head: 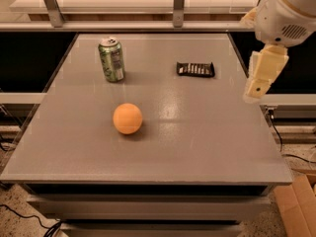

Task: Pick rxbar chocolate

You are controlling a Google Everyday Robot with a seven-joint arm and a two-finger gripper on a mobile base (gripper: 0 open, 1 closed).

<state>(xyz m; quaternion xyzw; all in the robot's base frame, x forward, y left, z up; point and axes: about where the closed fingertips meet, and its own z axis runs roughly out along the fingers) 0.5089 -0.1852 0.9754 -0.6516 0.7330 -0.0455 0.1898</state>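
The rxbar chocolate (195,69) is a flat black bar with white lettering. It lies flat on the grey table (197,142), at the back right. My gripper (256,89) hangs from the white arm at the right edge of the view, pointing down. It is above the table's right edge, to the right of the bar and nearer the camera, apart from it. It holds nothing that I can see.
A green soda can (111,59) stands upright at the back left. An orange ball (128,118) rests near the middle of the table. A metal rail with posts (178,4) runs behind the table. A cardboard box (296,206) sits on the floor at the lower right.
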